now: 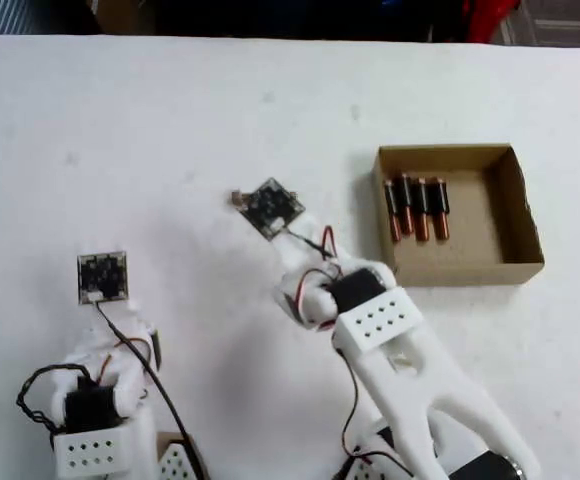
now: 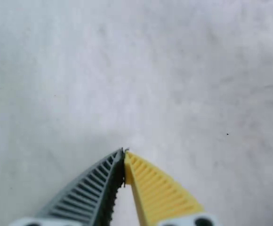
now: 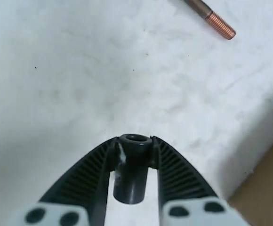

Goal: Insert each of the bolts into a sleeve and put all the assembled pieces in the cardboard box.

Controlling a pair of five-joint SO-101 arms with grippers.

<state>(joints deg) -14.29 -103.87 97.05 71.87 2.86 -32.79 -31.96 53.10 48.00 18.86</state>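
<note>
Right gripper (image 3: 134,140): fingers clamped on the dark sleeve (image 3: 132,169). The sleeve lies lengthwise between them, its open bore at the fingertips and facing away from the wrist.

Loose bolt (image 3: 212,16): it lies flat on the table (image 3: 56,70) beyond the fingertips and off the sleeve's axis. Its long axis is oblique to the bore, not in line, and its copper threaded tip is the end nearer the jaws.

Left gripper (image 2: 124,153): fingers together on nothing, over bare table at the near left.

Cardboard box (image 1: 460,152): it sits at the right with four assembled pieces (image 1: 417,208) side by side inside.

Judgement: your right arm is much nearer the bolt, but it is occupied. Mating depends on bringing the threaded tip and the bore onto one line, so you must correct that skew first.
</note>
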